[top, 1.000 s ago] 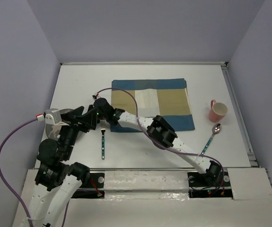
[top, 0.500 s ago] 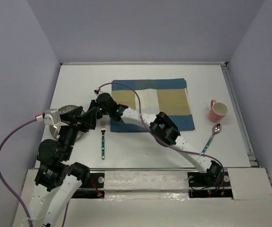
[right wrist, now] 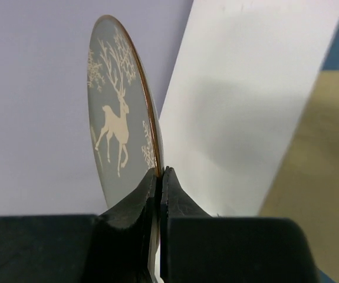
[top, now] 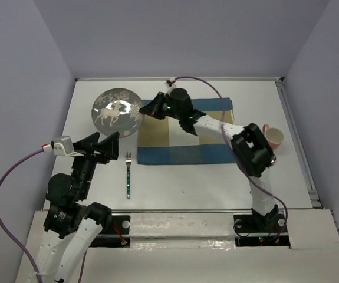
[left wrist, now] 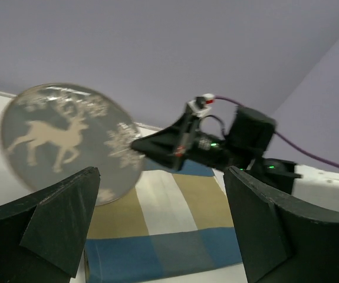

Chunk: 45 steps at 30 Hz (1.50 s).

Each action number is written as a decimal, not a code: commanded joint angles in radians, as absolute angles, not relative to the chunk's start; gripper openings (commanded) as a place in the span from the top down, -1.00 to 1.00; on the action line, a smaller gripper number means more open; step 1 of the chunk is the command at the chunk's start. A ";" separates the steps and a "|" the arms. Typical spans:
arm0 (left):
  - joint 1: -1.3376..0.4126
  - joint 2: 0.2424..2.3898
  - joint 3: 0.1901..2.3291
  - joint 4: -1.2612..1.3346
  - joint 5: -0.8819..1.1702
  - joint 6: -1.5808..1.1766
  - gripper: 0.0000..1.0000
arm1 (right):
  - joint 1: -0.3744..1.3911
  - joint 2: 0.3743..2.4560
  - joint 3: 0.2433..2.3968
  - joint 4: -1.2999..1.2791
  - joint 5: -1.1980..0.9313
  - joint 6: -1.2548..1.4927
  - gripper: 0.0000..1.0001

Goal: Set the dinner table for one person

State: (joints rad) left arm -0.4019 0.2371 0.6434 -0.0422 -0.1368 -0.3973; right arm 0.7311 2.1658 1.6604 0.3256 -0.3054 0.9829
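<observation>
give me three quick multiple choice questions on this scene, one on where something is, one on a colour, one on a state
1. Where does the fork lie?
A on the bare table, just left of the placemat
B on the placemat
C in a bowl

2. What colour is the mug?
A green
B black
C pink

3. What are the right fingers doing?
A hanging open
B shut on the rim of the plate
C shut on the fork

Answers: A, the fork rests on white table beside the placemat's near-left corner; C, the mug at the right is pink; B, the right wrist view shows both fingers pinching the plate's edge.
</observation>
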 commanded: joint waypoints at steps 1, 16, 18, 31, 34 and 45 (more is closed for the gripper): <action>-0.397 0.235 0.641 0.002 -0.100 -0.377 -0.94 | 0.609 1.821 1.336 0.624 -0.250 0.988 1.00; -0.397 0.258 0.638 0.002 -0.075 -0.376 -0.94 | 0.296 1.512 0.862 0.546 -0.265 0.913 1.00; -0.397 0.259 0.638 0.002 -0.075 -0.377 -0.94 | 0.287 1.526 0.848 0.551 -0.278 0.914 1.00; -0.394 0.273 0.638 0.002 -0.066 -0.379 -0.94 | 0.278 1.686 0.836 0.719 -0.431 1.019 1.00; -0.394 0.276 0.637 0.003 -0.063 -0.380 -0.94 | 0.278 1.701 0.838 0.704 -0.423 1.000 1.00; -0.387 0.288 0.637 0.005 -0.054 -0.380 -0.94 | 0.296 1.776 0.891 0.655 -0.423 0.983 1.00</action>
State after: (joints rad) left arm -0.3969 0.2790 0.6430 -0.0418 -0.0738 -0.3973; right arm 0.2783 1.7885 0.8112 0.5076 -0.3744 0.9554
